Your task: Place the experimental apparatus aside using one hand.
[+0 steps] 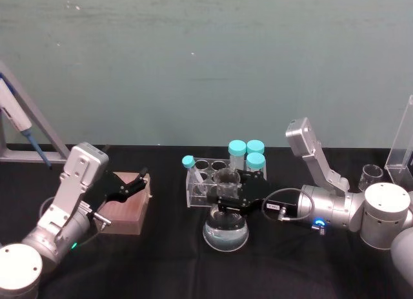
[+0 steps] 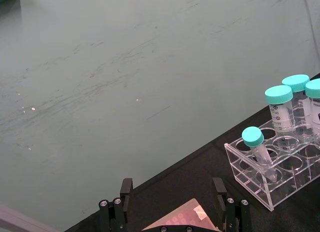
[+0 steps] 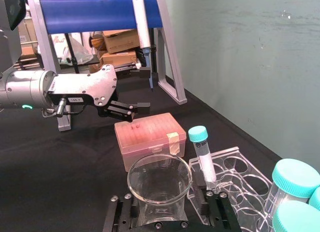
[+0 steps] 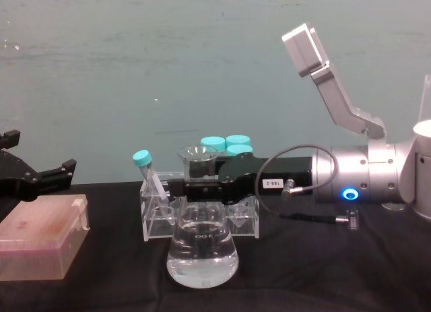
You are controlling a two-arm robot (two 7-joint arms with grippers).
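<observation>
The right gripper (image 4: 202, 188) reaches in from the right over the black table (image 1: 161, 260), its fingers closing on the neck of the conical flask (image 4: 202, 255), whose base holding clear liquid is at the table surface in front of the clear tube rack (image 1: 206, 183). The rack holds teal-capped tubes (image 1: 246, 154). The left gripper (image 1: 132, 183) hovers over the pink tip box (image 4: 37, 244) at the left, fingers spread and holding nothing.

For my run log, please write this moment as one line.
right gripper: closing on flask neck | left gripper: open, over pink box
</observation>
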